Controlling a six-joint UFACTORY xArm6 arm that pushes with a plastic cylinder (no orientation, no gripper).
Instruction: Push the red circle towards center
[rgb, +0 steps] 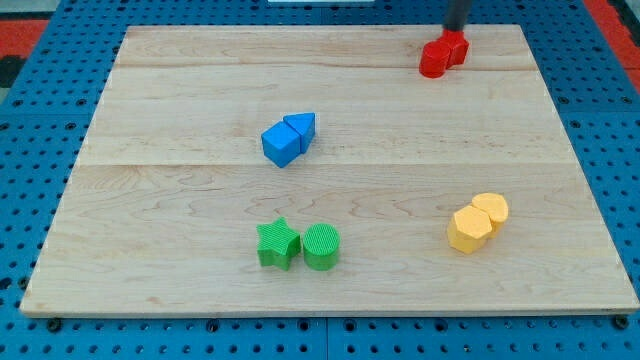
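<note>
Two red blocks touch each other near the board's top right: one lower left, the other upper right. The lower-left one is the circle. My tip comes down from the view's top edge and sits right at the top side of the upper-right red block, seemingly touching it. The board's centre lies well down and to the left of the red pair.
A blue cube and a blue triangle touch just left of centre. A green star and a green circle sit at the bottom middle. A yellow hexagon and a yellow heart sit at the lower right.
</note>
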